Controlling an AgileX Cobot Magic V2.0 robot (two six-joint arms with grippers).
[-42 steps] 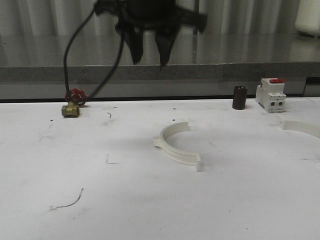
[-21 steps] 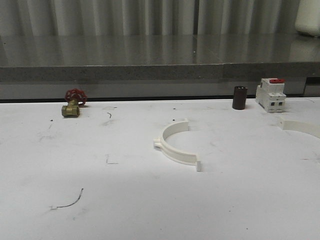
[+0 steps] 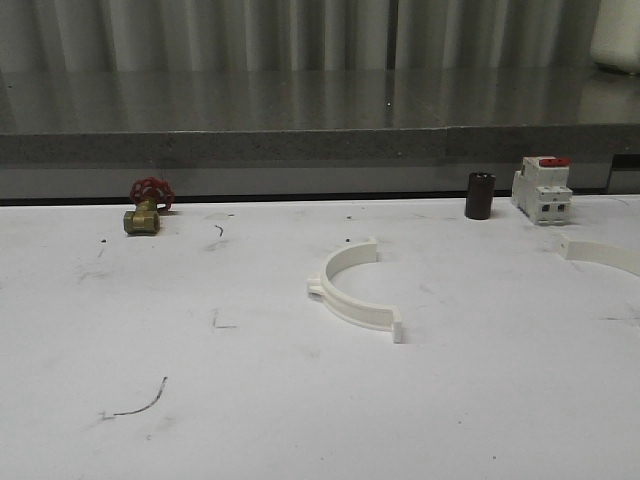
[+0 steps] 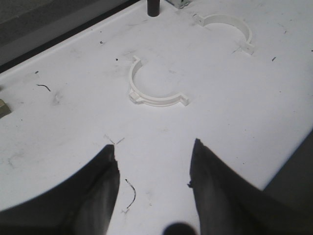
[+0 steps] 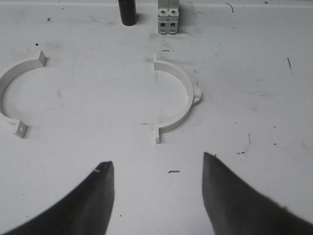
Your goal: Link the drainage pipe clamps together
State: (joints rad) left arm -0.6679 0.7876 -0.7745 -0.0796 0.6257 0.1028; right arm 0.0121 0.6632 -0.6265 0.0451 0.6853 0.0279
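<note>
I see one drainage pipe clamp (image 3: 351,292) lying flat near the middle of the front frame on the white counter (image 3: 250,400), its arc opening toward the upper right. The second clamp (image 3: 603,254) lies at the right edge, well apart from the first. At the rear of the counter stand a brass valve (image 3: 145,209) at left, and a dark cylinder (image 3: 479,195) with a circuit breaker (image 3: 541,189) at right. My left claw (image 4: 152,169) and right claw (image 5: 157,188) both hang partly open, gripping nothing.
</note>
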